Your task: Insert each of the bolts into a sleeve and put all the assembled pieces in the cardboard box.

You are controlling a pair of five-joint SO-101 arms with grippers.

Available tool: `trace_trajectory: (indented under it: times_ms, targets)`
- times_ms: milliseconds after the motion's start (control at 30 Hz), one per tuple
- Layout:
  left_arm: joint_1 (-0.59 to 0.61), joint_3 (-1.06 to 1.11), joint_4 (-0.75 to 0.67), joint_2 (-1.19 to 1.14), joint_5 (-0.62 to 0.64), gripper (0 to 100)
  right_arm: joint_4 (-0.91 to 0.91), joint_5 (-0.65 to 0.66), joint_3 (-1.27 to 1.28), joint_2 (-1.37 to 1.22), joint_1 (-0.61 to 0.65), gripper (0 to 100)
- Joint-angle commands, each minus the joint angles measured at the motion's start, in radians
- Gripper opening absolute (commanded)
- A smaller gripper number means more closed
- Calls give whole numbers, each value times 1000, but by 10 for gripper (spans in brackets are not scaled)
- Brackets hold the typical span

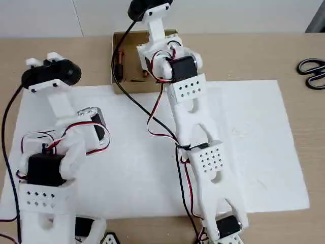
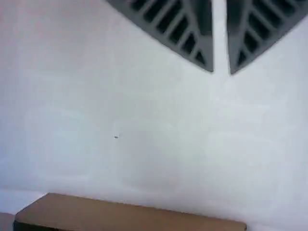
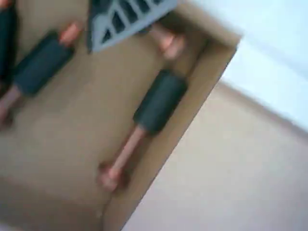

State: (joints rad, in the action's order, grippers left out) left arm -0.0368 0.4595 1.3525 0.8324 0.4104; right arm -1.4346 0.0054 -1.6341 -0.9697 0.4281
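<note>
The cardboard box (image 1: 116, 76) stands at the back of the table, and my right arm (image 1: 167, 61) stretches over it. Inside lies an assembled piece, a copper bolt through a black sleeve (image 3: 159, 101), against the box wall (image 3: 192, 110). My right gripper (image 3: 127, 19) hovers just over that bolt's far end. A second assembled piece (image 3: 41, 62) lies beside it, and a third shows at the edge (image 3: 5, 33). One piece is visible in the box (image 1: 119, 63) in the high view. My left gripper (image 2: 220, 48) is shut and empty above the white paper (image 2: 144, 134), away from the box (image 2: 130, 216).
A white paper sheet (image 1: 244, 132) covers the middle of the wooden table. Black scissors (image 1: 312, 71) lie at the far right edge. Cables (image 1: 152, 122) trail from the right arm across the paper.
</note>
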Motion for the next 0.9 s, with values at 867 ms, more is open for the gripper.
trace_trajectory:
  times_ms: [867]
  targets:
    - [5, 240, 109, 620, -92, 6, -285, -175, 26, 401, -122, 2]
